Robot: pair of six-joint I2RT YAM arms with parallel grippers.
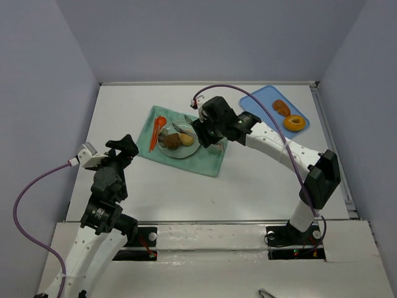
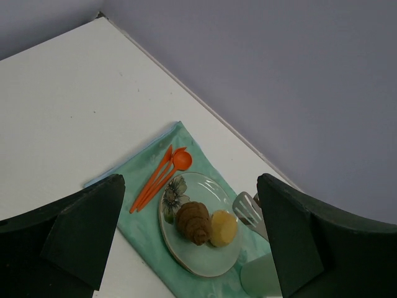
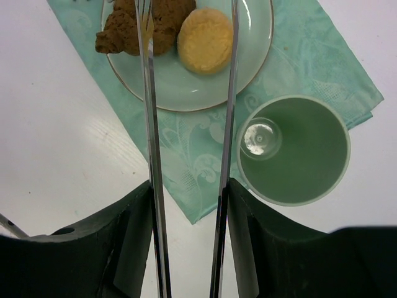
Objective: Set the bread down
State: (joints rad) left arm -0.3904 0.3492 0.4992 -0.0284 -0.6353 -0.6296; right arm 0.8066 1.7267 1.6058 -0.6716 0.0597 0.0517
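Bread (image 3: 206,40), round, pale golden, on plate (image 3: 186,88) beside croissant (image 3: 121,34); right end effector (image 3: 186,192) seemingly tight around tongs (image 3: 151,124).

One green cloth (image 1: 205,162) lies at the centre of the top view; on it, one plate (image 1: 186,151); on the plate, two breads: one brown croissant (image 1: 172,141) and one round yellow bun (image 1: 187,139); left of the plate, one orange spoon (image 2: 181,159) and what look like two thin orange sticks (image 2: 160,164); one green cup (image 3: 310,167); one pair of metal tongs (image 3: 149,124); at upper right, one blue tray (image 1: 263,99) with two pastries: one ring doughnut (image 1: 294,123) and one brown piece (image 1: 281,107).
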